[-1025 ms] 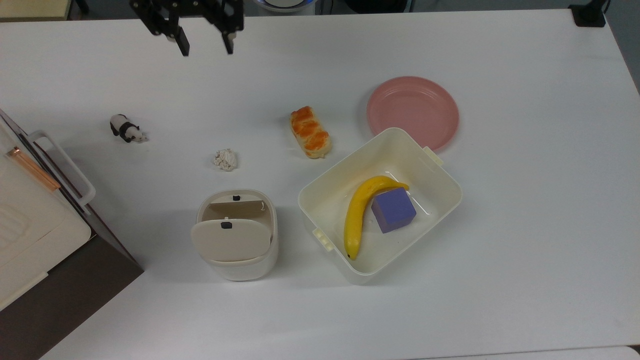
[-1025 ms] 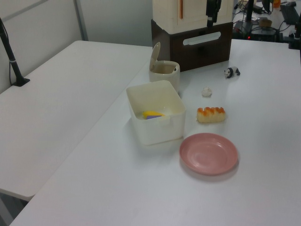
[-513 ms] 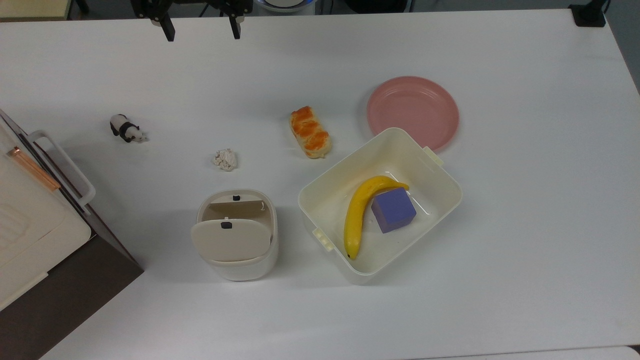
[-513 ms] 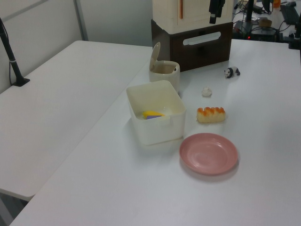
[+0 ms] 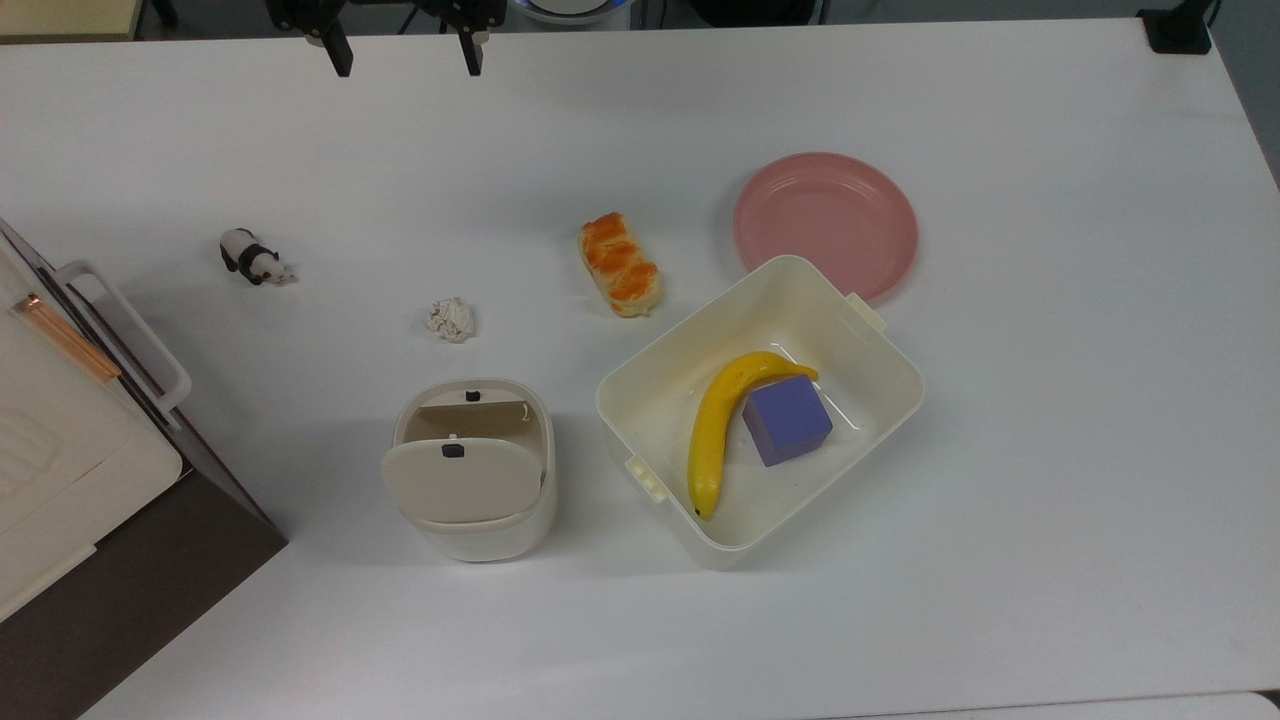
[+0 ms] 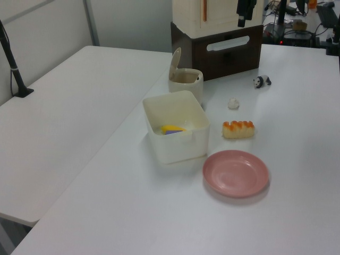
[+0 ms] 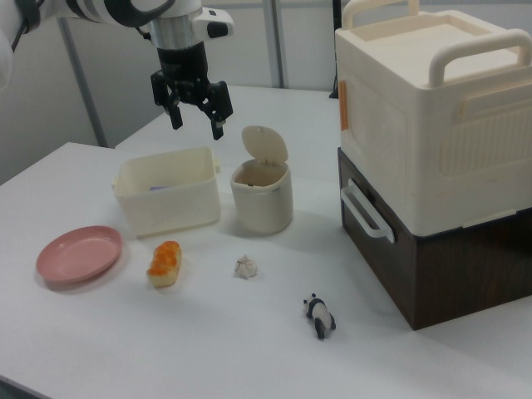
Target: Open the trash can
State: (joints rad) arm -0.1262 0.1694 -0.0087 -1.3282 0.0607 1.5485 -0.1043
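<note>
The trash can (image 5: 470, 520) is a small cream bin standing near the front of the white table, left of the tub in the top view. Its flat beige lid (image 5: 460, 482) is swung up on its hinge, and the inside shows. The lid (image 7: 264, 143) stands upright behind the rim in the right view, above the bin body (image 7: 262, 199). My gripper (image 5: 406, 62) hangs open high over the far table edge, well away from the can, with nothing between its fingers. The right view has the gripper (image 7: 197, 125) above and behind the tub.
A cream tub (image 5: 655, 365) right of the can holds a banana (image 5: 715, 425) and a purple cube (image 5: 787, 420). A pink plate (image 5: 825, 215), a bread roll (image 5: 621, 263), crumpled paper (image 5: 450, 319) and a toy panda (image 5: 253, 257) lie around. A large white-and-brown appliance (image 5: 60, 440) fills the top view's left.
Over the last second the gripper rose and drew back toward the top view's upper edge, then nearly stopped. The trash can lid stayed up throughout.
</note>
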